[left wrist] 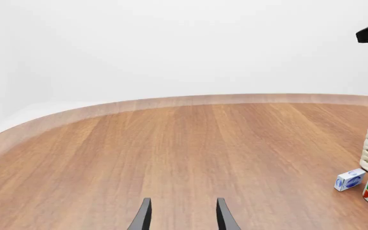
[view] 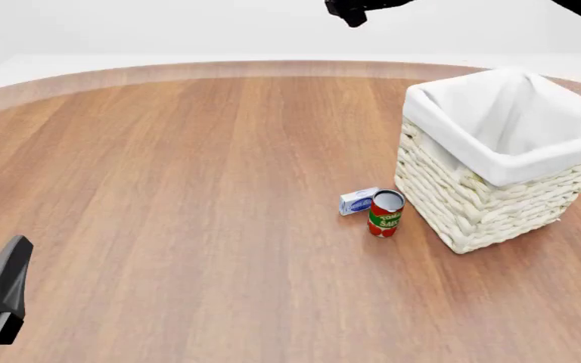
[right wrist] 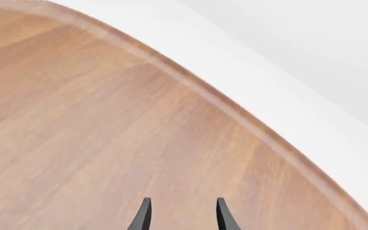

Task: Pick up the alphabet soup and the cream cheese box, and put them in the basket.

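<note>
Warm brown wooden table (view: 169, 189) with a curved pale far edge, plain white background beyond. Right of centre in the front view, cream cheese box (view: 359, 201): small, white and blue, lying flat, just beside the tomato sauce can (view: 386, 213), perhaps touching it; cannot tell. Red and green can upright, close to the near-left wall of the basket (view: 472, 208). Basket large and woven, white cloth lining folded over its rim, open at the top, floor of it hidden from view. No alphabet soup anywhere in sight; perhaps down inside the basket, cannot tell.

Left gripper (left wrist: 182, 218) low at the near left of the table, well apart from the box, fingers spread with nothing between them. Right gripper (right wrist: 182, 215) high over the far edge, fingers likewise spread and empty.

Likely step: reaching for the box. Best taken from above across its narrow sides, coming in from the open left, away from the can, so as not to topple it. Then raised clear of the cloth rim before crossing over the basket.

Wide bare wood to the left and front for the approach; tight room only among box, can and wicker wall
</note>
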Available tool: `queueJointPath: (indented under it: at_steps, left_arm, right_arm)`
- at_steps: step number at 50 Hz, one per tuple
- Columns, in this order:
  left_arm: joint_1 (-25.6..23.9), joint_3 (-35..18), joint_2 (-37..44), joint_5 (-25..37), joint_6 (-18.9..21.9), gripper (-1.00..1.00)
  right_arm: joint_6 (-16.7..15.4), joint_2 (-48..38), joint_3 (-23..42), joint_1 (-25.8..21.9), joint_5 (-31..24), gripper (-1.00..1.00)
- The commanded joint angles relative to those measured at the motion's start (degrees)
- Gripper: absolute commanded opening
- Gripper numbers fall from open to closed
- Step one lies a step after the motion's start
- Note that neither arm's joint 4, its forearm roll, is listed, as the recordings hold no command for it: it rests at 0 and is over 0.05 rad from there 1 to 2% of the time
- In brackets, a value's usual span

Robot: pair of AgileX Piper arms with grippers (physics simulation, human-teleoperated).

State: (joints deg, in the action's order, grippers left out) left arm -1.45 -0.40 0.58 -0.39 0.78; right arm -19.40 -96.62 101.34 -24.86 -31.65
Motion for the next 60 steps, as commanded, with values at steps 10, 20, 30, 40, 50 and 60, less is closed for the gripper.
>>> queueJointPath:
  at_steps: [10,20,30,40,50,60]
  left_arm:
    - [-0.01,0.03,-0.07,0.01,-0.01,1.0]
    - [-0.01,0.03,-0.05,0.01,-0.01,1.0]
    - [-0.01,0.03,-0.05,0.01,0.0,1.0]
    - [-0.01,0.03,-0.06,0.01,0.0,1.0]
    - [-0.01,0.03,-0.05,0.01,0.0,1.0]
    - [-0.01,0.03,-0.04,0.0,-0.02,1.0]
  right_arm:
    - [-3.44,-9.37,16.44,-4.63,-11.99,1.0]
    - [-6.09,-14.58,25.03,-7.62,-21.92,1.0]
    - [-9.0,-22.86,41.88,-7.99,-34.44,1.0]
    - [-11.26,-26.18,45.73,-8.77,-38.21,1.0]
    - [-12.87,-25.96,41.11,-9.81,-38.24,1.0]
    - [-15.34,-26.74,38.15,-9.34,-38.25,1.0]
